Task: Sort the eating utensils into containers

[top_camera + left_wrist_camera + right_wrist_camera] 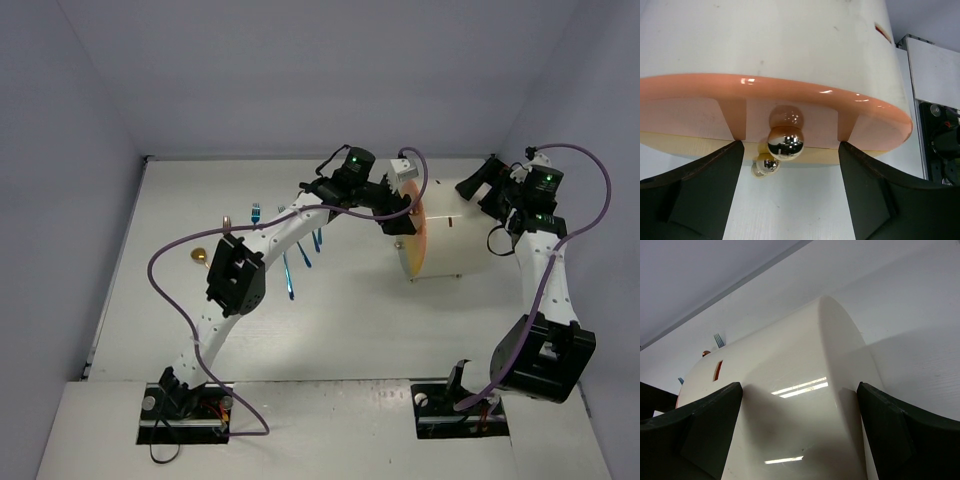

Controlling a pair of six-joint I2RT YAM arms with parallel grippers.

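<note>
Both grippers spread apart, holding nothing. Your left gripper (790, 147) faces cabinet (455, 235) front, gold knob (785, 141) straight ahead between fingers. Right gripper (799, 387) straddles cabinet back. Forks (255, 211), spoons (200, 256) lie on table (340, 320), left of cabinet.

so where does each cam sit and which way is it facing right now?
Top external: above and behind the bases, looking down on the table; both arms show whole, left hand and right hand at the cabinet.
Left wrist: on the left arm, facing the cabinet's orange front and gold knob; its two dark fingers frame the knob.
Right wrist: on the right arm, facing the cabinet's white wall; its own fingers flank it.
Shared: all three see the cabinet.
</note>
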